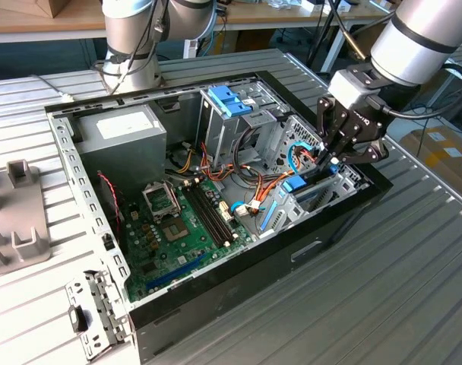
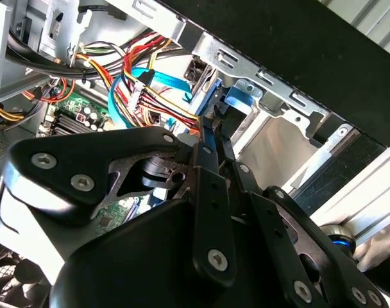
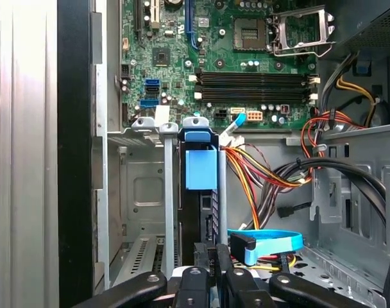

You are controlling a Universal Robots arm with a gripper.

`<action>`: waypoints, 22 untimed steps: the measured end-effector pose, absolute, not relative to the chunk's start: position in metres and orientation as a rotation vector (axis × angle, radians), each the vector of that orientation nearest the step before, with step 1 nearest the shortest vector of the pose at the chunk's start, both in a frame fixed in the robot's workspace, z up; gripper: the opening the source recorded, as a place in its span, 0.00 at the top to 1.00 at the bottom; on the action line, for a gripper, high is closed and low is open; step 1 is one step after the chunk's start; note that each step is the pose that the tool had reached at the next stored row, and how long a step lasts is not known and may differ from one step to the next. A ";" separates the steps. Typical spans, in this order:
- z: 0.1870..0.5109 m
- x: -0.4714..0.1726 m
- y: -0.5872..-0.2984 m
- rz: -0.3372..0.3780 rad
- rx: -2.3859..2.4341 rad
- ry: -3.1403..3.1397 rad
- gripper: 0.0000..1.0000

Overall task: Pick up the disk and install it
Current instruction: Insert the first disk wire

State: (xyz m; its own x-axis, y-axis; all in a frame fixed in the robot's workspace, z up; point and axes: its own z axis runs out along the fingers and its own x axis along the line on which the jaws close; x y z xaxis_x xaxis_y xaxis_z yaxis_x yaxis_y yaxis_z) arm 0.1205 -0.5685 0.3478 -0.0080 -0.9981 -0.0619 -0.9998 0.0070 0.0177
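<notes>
The disk (image 1: 295, 185) stands on edge in the metal drive bay at the front corner of the open computer case (image 1: 216, 285), on the exterior view's right. The first wrist view shows its bright blue tab and dark body (image 3: 201, 168) between the bay's grey rails. In the second wrist view its blue rail (image 2: 237, 99) lies just beyond the fingertips. My gripper (image 1: 327, 160) (image 2: 214, 138) (image 3: 213, 253) reaches down into the case right at the disk's near end. Its black fingers (image 2: 208, 186) are drawn close together, shut on the disk's edge.
A green motherboard (image 1: 178, 220) covers the case floor, with a grey power supply (image 1: 121, 137) at the back. Bundled red, yellow and orange wires (image 3: 259, 173) and a blue flat cable (image 3: 272, 242) crowd beside the bay. A light-blue clip (image 1: 229, 100) tops the rear cage. A grey fixture (image 1: 14, 213) sits outside.
</notes>
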 end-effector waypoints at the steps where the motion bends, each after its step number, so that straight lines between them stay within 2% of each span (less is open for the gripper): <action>1: 0.346 0.120 -0.569 0.087 -2.190 2.207 0.84; 22: 0.345 0.119 -0.566 0.092 -2.193 2.209 0.84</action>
